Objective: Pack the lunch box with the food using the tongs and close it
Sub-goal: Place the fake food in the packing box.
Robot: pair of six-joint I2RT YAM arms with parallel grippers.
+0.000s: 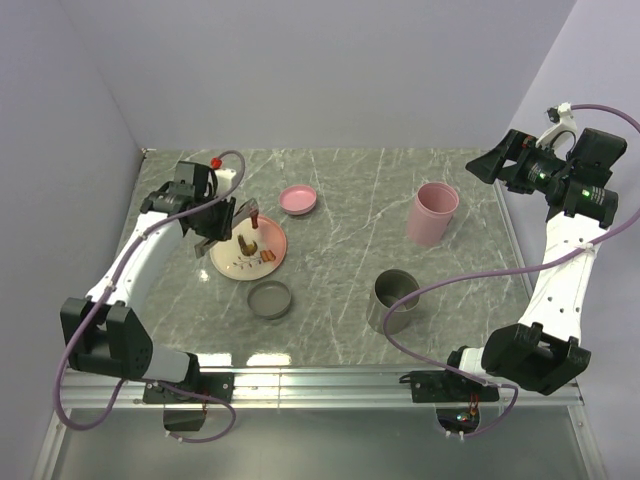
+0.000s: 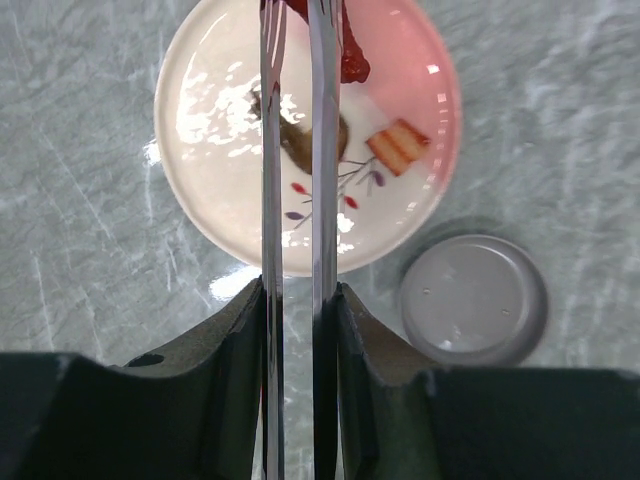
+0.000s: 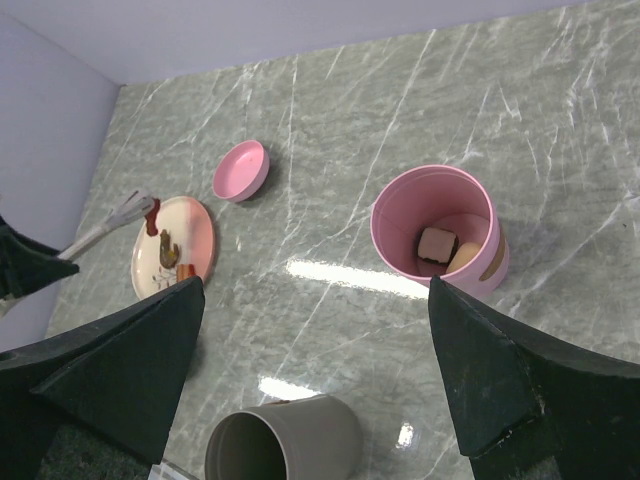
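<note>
My left gripper [image 2: 298, 300] is shut on the silver tongs [image 2: 323, 200], one finger against each arm, above the plate [image 2: 220, 190]. The tongs' arms stand close together and a dark red piece of food [image 2: 352, 55] shows at their tips, at the plate's far rim. On the plate lie a dark brown lump [image 2: 296, 140], partly hidden by the tongs, and an orange-and-white bit [image 2: 398, 146]. The pink lunch box [image 1: 432, 212] stands upright at the right with two pale pieces [image 3: 437, 244] inside. Its pink lid [image 1: 299, 199] lies apart. My right gripper [image 1: 490, 165] hangs open, high at the far right.
A grey cup [image 1: 395, 300] stands upright and empty near the front middle. A grey lid [image 1: 270, 299] lies flat just in front of the plate. Lilac walls close the table on the left, back and right.
</note>
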